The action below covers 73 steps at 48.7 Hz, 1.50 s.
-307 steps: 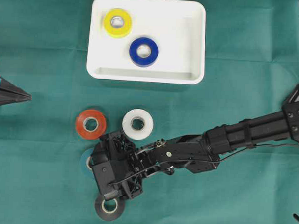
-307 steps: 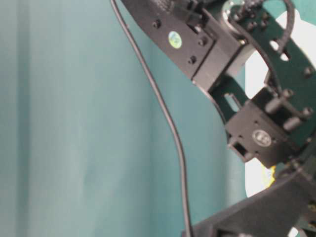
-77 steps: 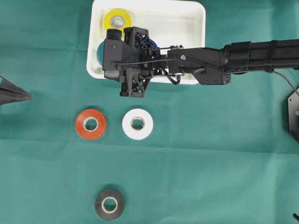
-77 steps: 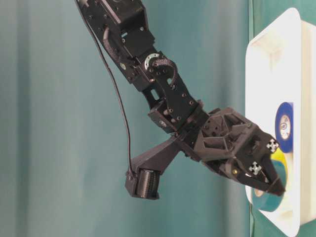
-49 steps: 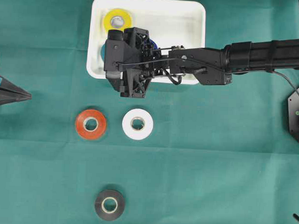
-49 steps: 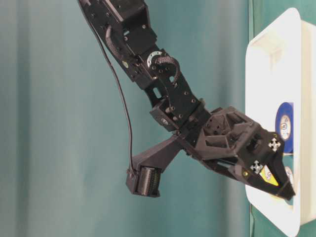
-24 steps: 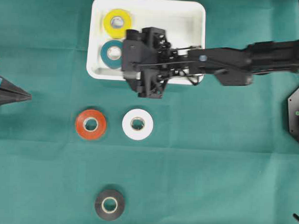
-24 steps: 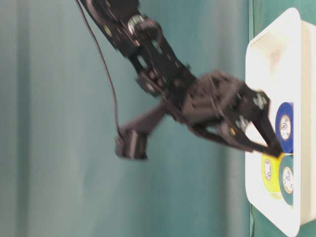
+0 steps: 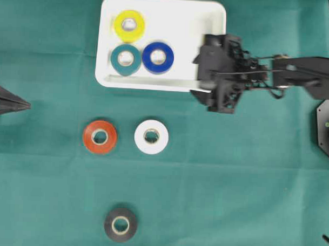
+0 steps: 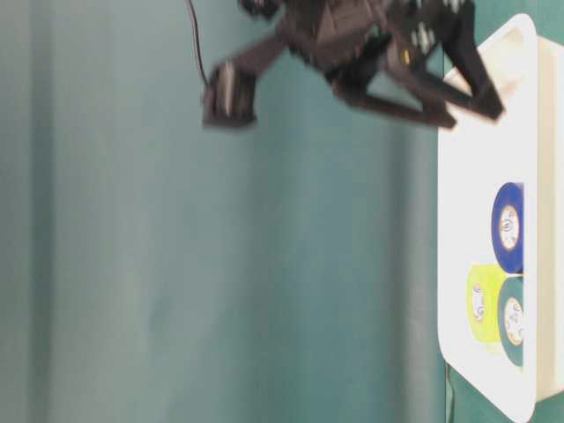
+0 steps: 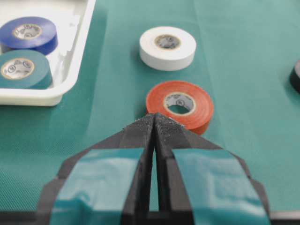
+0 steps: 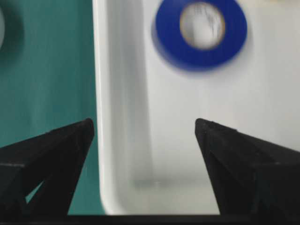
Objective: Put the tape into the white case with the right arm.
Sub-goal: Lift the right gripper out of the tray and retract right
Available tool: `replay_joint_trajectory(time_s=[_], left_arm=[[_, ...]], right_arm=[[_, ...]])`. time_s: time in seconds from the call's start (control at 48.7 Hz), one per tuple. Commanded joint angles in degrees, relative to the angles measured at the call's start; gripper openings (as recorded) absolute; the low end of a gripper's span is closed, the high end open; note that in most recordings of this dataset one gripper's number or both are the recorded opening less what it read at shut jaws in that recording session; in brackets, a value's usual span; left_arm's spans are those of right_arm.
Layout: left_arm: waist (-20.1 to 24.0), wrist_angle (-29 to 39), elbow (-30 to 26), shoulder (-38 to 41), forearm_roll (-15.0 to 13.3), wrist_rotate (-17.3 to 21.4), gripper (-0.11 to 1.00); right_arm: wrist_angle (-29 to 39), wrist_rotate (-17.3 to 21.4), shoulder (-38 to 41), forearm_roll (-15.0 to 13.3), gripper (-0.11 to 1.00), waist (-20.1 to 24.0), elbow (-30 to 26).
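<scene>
Overhead: the right end effector has pulled back to the case's right edge, leaving teal tape inside beside blue and yellow. Orange, white and black tapes remain on the green-clothed desk.

Right wrist: jaws wide, empty.

Left wrist: left end effector closed, empty.

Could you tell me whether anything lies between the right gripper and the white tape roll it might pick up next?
Nothing visible does. The right gripper hangs open over the white case's right end, and only bare green cloth separates it from the white tape roll. The red roll lies beyond it.
</scene>
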Motion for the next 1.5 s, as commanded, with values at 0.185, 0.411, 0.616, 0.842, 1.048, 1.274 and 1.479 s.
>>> replay_joint_trajectory(time_s=[0.185,0.411,0.616,0.842,1.048,1.274,1.479], left_arm=[[0.4,0.0,-0.9,0.4,0.0,0.1,0.01],[0.4,0.0,-0.9,0.4,0.0,0.1,0.01],[0.4,0.0,-0.9,0.5,0.0,0.1,0.01],[0.4,0.1,-0.9,0.5,0.0,0.1,0.01],[0.4,0.0,-0.9,0.4,0.0,0.1,0.01],[0.4,0.0,-1.0,0.4,0.0,0.1,0.01],[0.4,0.0,-0.9,0.4,0.0,0.1,0.01]], right_arm=[[-4.2,0.1,-12.1,0.0,0.66,-1.3,11.4],[-5.4,0.2,-22.8,0.0,0.66,-1.8,20.9],[-7.5,0.7,-32.5,0.4,0.65,-1.8,28.3],[-7.4,4.0,-40.8,0.6,0.65,-1.8,33.0],[-7.4,5.6,-43.5,0.6,0.65,0.9,34.1],[-7.4,6.2,-42.9,0.7,0.65,7.8,34.3],[-7.3,7.6,-42.8,0.6,0.65,15.7,34.5]])
